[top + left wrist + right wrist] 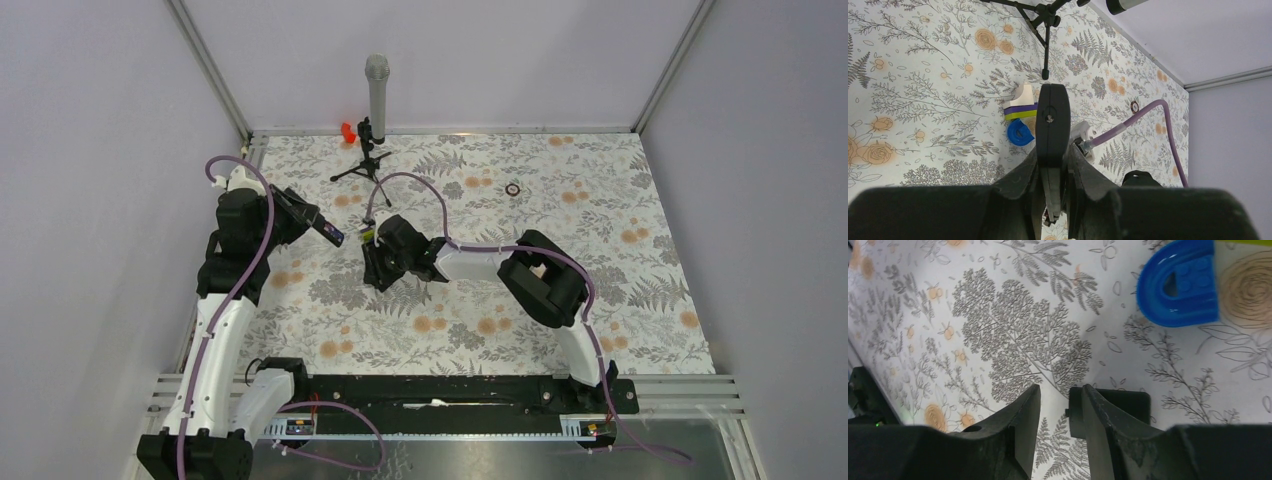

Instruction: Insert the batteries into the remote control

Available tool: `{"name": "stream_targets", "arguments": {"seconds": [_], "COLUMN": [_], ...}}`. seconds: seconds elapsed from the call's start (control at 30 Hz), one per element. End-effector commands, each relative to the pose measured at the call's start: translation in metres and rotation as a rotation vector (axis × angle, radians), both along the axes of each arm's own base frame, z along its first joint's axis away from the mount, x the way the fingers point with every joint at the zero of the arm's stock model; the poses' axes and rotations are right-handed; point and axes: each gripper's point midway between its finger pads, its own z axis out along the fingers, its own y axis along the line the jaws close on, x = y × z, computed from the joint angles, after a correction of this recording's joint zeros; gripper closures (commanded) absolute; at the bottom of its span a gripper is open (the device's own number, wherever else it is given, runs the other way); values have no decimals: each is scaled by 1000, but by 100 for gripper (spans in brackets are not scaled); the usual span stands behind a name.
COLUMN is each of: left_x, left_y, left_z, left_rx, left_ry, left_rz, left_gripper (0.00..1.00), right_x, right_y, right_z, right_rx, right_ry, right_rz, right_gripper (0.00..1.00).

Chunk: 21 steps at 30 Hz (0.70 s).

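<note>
My left gripper (305, 215) is shut on the remote control (328, 232), a slim black bar, and holds it above the table's left side. In the left wrist view the remote (1053, 120) stands on edge between the fingers of that gripper (1054, 156) and sticks out past them. My right gripper (375, 275) is open and empty, low over the middle of the table. In the right wrist view this gripper (1060, 390) hangs over bare cloth, and a small flat black square piece (1130, 402) lies under its right finger. No batteries show.
A blue arch piece (1178, 287) lies just ahead of the right gripper, next to a white, purple and green block (1020, 105). A grey microphone (377, 85) on a black tripod (365, 160) stands at the back. A small ring (513, 188) lies back right.
</note>
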Motion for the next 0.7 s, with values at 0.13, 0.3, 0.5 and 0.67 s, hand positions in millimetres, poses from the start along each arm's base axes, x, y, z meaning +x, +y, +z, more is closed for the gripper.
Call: {"name": "stream_targets", "arguments": {"seconds": [0.13,0.3,0.5,0.67], "left_x": [8,8,7,7], "left_y": [-1,-3,-3,-5], "left_z": [17,11,8,6], "left_rx": [-12,-15,-15,-22], "left_ry": [-69,-58,-55,-53], "left_rz": [-11,-19,-21,-30], "left_gripper": [100,100,100,100], "right_x": [9,-11,-29,-52], "right_y": [-64,-91,-107,-86], "right_z": [-14,-18,-9,-7], "right_rx": [-252,-324,-331,-214], "right_ry": [-33,24,68,80], "right_rz": [-200,-207,-196,21], "right_gripper": [54,54,55,51]}}
